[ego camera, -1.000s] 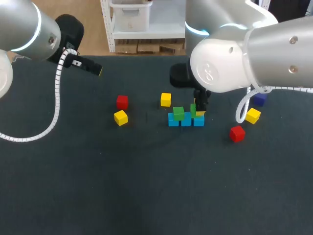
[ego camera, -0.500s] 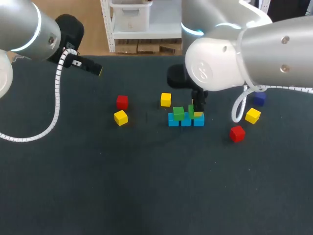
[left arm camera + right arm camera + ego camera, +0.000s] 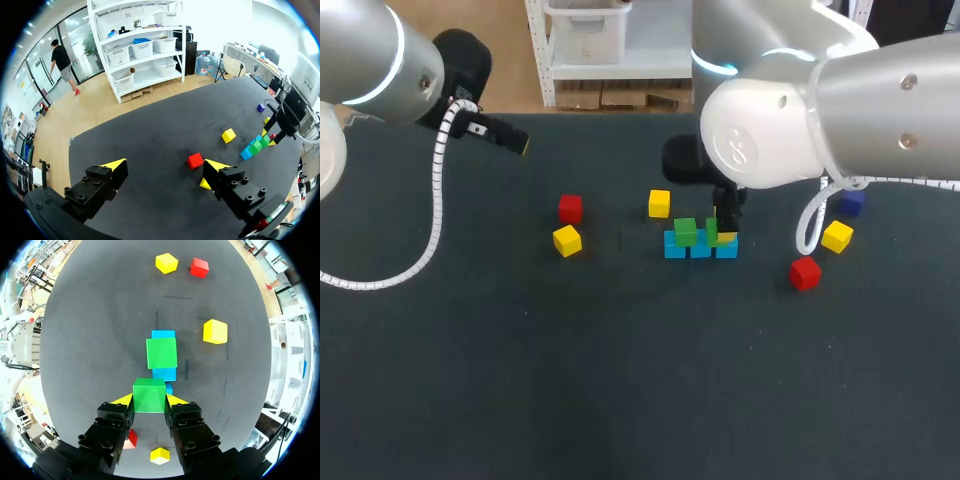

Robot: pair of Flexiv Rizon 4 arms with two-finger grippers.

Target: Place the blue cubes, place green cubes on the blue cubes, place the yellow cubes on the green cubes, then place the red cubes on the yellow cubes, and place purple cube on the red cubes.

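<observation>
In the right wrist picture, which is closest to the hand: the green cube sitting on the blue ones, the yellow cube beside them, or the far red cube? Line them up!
1. The green cube, just ahead of the right hand, on the blue cubes.
2. The yellow cube, farther ahead, off to one side.
3. The red cube, farthest ahead.

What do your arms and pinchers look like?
My left arm and right arm are fat silver-grey tubes, each with a blue ring and a curly white cable. The left gripper and right gripper are black, bolted blocks ending in pointy yellow tips.
</observation>
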